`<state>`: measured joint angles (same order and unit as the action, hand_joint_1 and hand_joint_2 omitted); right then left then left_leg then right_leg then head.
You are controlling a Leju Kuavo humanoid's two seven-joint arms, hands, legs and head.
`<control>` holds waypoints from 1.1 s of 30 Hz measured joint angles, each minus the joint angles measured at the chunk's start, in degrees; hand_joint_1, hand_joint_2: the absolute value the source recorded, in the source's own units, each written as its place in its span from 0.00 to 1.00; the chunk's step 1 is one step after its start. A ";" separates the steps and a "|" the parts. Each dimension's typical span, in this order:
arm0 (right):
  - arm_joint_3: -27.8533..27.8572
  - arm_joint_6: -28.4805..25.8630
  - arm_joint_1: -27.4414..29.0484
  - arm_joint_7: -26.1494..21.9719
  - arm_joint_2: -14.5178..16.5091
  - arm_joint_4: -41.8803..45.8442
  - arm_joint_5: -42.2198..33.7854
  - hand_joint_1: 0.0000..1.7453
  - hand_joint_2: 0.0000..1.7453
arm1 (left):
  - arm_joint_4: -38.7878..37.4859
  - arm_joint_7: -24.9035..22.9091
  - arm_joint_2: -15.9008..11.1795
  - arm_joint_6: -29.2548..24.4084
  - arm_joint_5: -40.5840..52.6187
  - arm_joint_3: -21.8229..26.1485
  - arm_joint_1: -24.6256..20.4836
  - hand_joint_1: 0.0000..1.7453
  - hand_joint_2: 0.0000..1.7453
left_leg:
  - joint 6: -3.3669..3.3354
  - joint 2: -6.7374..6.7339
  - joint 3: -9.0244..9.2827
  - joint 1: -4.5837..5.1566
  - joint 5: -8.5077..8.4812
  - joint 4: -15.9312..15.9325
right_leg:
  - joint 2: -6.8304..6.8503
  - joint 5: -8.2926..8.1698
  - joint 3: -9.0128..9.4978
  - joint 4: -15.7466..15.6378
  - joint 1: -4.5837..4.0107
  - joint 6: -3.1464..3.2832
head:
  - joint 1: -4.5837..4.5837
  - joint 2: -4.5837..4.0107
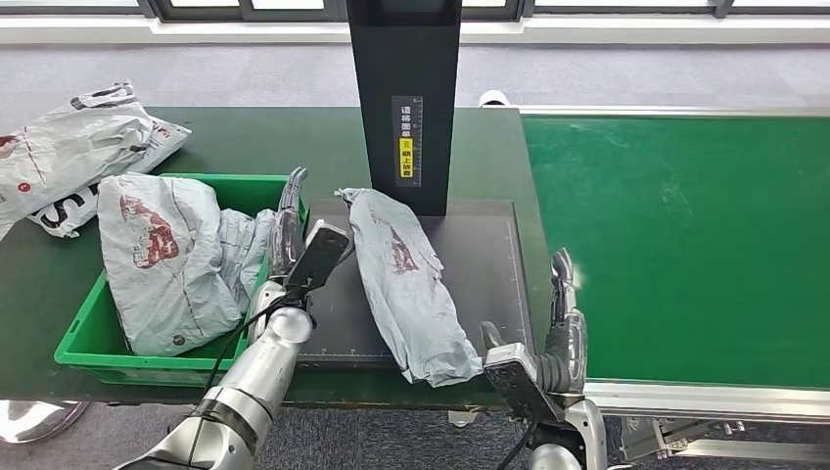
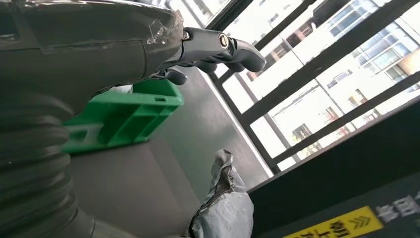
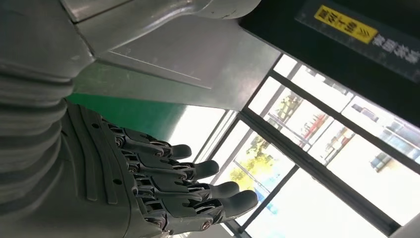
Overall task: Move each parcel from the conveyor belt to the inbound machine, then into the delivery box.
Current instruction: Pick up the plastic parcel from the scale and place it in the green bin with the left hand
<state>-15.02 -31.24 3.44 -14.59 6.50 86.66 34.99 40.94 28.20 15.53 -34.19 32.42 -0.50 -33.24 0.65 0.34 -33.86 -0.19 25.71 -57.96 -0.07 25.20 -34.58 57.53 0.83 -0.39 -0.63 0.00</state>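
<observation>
At the far left of your head view, a pile of white and grey parcels (image 1: 73, 147) lies on the dark green bench (image 1: 245, 137), outside the crate. Just right of it you have the green delivery box (image 1: 93, 338), with two grey parcels (image 1: 161, 259) inside; the larger one drapes over its left rim.

Next comes your left hand (image 1: 286, 235), raised at the box's right edge, between the box and the black platform. Its fingers are stretched out straight and hold nothing; the left wrist view shows the fingers (image 2: 223, 47) extended in free air above the box's corner (image 2: 124, 116).

To the right of that hand, the grey parcel (image 1: 411, 284) you are working on lies lengthways on the black platform (image 1: 489, 264) of the inbound machine. Its far end sits at the foot of the machine's black column (image 1: 406, 98), and its near end hangs just over the platform's front edge. Neither hand touches it. The left wrist view catches its crumpled end (image 2: 223, 198) beside the column.

Further right, your right hand (image 1: 563, 323) stands at the seam between the platform and the green conveyor belt (image 1: 685, 245), near the parcel's near end but apart from it. In the right wrist view its fingers (image 3: 198, 191) lie extended side by side, lightly curved, with nothing in them.
</observation>
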 joint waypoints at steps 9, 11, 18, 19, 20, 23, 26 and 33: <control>5.68 1.58 -2.79 -4.98 1.36 -0.47 -9.93 0.00 1.00 | 2.51 6.07 1.09 -4.88 -10.46 -1.55 3.98 0.00 1.00 | 0.00 0.00 0.00 0.00 0.00 0.00 | 0.00 0.00 0.00 0.00 0.00 -0.01 | 0.00 0.00; 6.29 1.85 -3.12 -5.06 1.53 -0.72 -10.25 0.00 1.00 | 2.68 5.72 1.13 -3.89 -9.32 -2.10 4.39 0.00 1.00 | 0.00 0.00 -0.01 0.00 0.00 0.00 | 0.00 -0.01 0.00 0.00 0.00 -0.01 | 0.00 0.00; 7.16 2.44 -3.67 -5.19 2.18 -1.63 -10.89 0.00 1.00 | 8.85 3.46 3.34 -5.55 22.03 0.61 8.53 0.00 1.00 | -0.01 -0.05 -0.02 0.00 0.06 0.00 | -0.05 0.00 -0.04 0.00 0.00 -0.01 | 0.00 0.00; 7.18 2.44 -3.72 -5.29 2.25 -1.78 -10.90 0.00 1.00 | 9.83 3.09 3.64 -5.67 24.82 1.12 9.02 0.00 1.00 | -0.02 -0.04 -0.02 0.00 0.07 0.00 | -0.03 0.01 -0.05 -0.01 0.00 -0.01 | 0.00 0.00; 7.21 2.47 -3.83 -5.39 2.28 -1.93 -10.93 0.00 1.00 | 9.92 2.82 3.92 -5.75 25.44 1.37 9.17 0.00 1.00 | -0.02 -0.03 -0.02 0.00 0.07 0.00 | 0.00 0.02 -0.04 -0.01 0.00 -0.01 | 0.00 0.00; 7.24 2.78 -4.33 -5.55 2.40 -2.31 -11.09 0.00 1.00 | 7.14 2.56 4.40 -4.93 18.76 1.27 8.74 0.00 1.00 | -0.02 -0.02 -0.01 0.00 0.06 0.00 | 0.04 0.02 -0.03 -0.01 0.00 0.00 | 0.00 0.00; 7.29 3.27 -4.44 -5.54 2.42 -2.66 -11.50 0.00 1.00 | 3.61 3.15 4.45 -1.26 8.72 0.55 8.02 0.00 1.00 | -0.02 -0.04 0.00 0.00 0.04 0.00 | -0.01 0.01 -0.04 -0.01 0.00 0.00 | 0.00 0.00; 7.69 5.12 -4.96 -5.35 2.34 -3.57 -12.58 0.00 1.00 | -2.77 -0.46 2.73 19.68 1.09 -5.93 6.53 0.00 0.00 | -0.03 -0.05 -0.01 0.00 0.03 0.00 | -0.05 -0.01 -0.03 0.00 0.01 -0.01 | 0.00 0.00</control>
<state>-7.33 -26.12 -1.51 -19.94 8.84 83.09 22.41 38.17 27.74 18.26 -14.51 33.51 -6.43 -26.71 0.62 0.30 -33.87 -0.18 25.74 -57.97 -0.11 25.20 -34.61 57.53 0.83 -0.40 -0.63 0.00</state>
